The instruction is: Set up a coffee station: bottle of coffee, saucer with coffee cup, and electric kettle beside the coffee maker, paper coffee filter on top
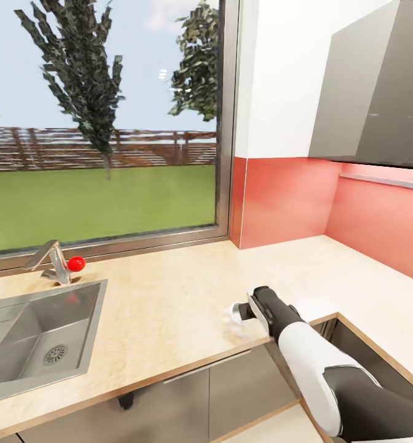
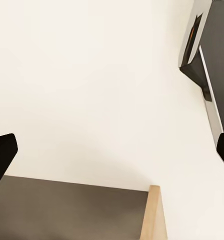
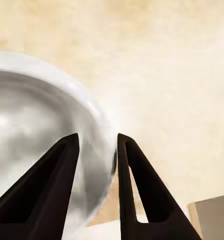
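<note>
Coffee cup rim pinched between right gripper [image 3: 97, 142] fingers, jaws narrowly parted around it, low over kitchen countertop [image 1: 169, 295] near front edge, sink [image 1: 28, 344] well apart, left gripper [image 2: 112, 145] jaws wide, nothing between them.

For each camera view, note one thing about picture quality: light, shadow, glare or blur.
Head view: even daylight, sharp, and the sink steel shows soft reflections. Left wrist view: pale washed-out wall, with the left gripper fingertips cut off at the edges. Right wrist view: the coffee cup looks blurred and glossy between the right gripper fingers.
</note>
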